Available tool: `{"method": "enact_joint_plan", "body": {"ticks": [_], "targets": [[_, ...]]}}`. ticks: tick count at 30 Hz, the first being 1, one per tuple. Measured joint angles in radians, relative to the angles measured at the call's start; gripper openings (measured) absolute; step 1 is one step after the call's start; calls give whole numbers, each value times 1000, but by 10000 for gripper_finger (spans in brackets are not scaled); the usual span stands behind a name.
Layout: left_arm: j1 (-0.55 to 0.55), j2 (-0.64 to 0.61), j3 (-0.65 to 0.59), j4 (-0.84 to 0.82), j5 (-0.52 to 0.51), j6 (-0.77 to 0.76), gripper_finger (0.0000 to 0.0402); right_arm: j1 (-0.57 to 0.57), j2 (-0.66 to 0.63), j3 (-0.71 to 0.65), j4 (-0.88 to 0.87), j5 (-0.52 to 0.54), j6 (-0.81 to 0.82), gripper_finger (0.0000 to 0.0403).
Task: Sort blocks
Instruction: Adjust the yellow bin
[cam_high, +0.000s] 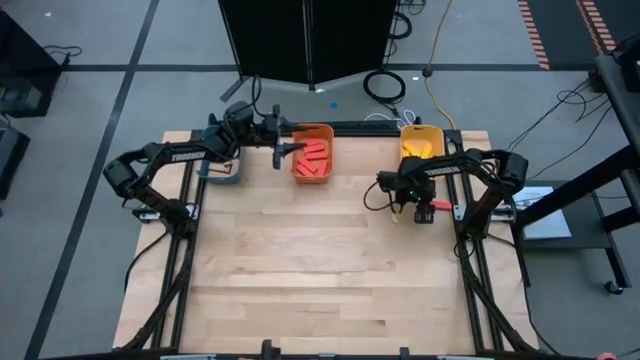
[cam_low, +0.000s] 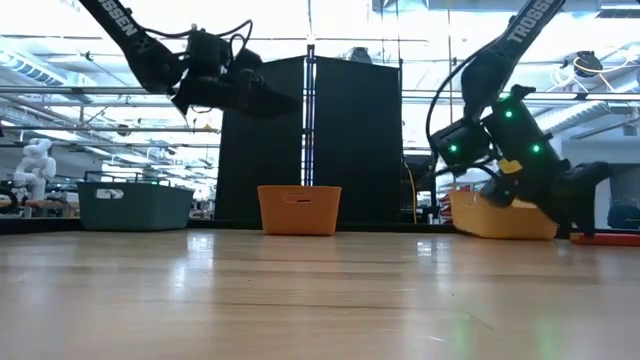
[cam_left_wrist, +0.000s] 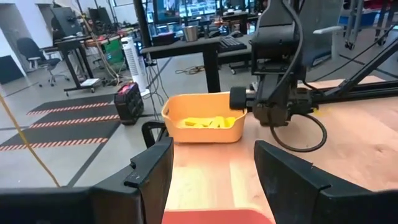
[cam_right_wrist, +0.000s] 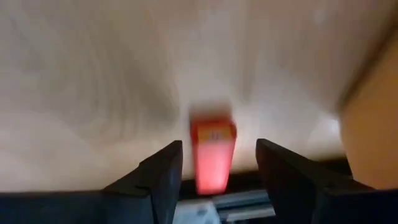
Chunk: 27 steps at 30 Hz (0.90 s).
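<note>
My left gripper (cam_high: 284, 150) (cam_left_wrist: 212, 146) stands open and level above the left rim of the orange bin (cam_high: 312, 158), where several red blocks (cam_high: 316, 156) lie. My right gripper (cam_high: 426, 206) (cam_right_wrist: 219, 146) slants down near the table's right edge, open. Its fingers stand on either side of a red block (cam_right_wrist: 212, 155) (cam_high: 438, 207) without touching it. That block lies flat on the table beside the edge rail. Yellow blocks (cam_left_wrist: 208, 122) lie in the yellow bin (cam_high: 421, 142).
A teal bin (cam_low: 133, 205) stands at the far left, partly under my left arm. The three bins line the table's far edge. The wide wooden middle and near part of the table (cam_high: 320, 280) hold nothing. Metal rails run along both sides.
</note>
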Motion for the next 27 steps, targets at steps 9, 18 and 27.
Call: {"method": "enact_joint_plan", "body": {"ticks": [9, 18, 27], "targets": [[-25, 0, 0, 3, 2, -1, 221, -3, 0, -74, 57, -15, -73, 198], [-25, 1, 0, 10, 2, -1, 221, -2, 0, -89, 64, -27, -53, 198], [-25, 1, 0, 10, 2, -1, 221, 1, 1, -85, 62, -31, -46, 199]]}}
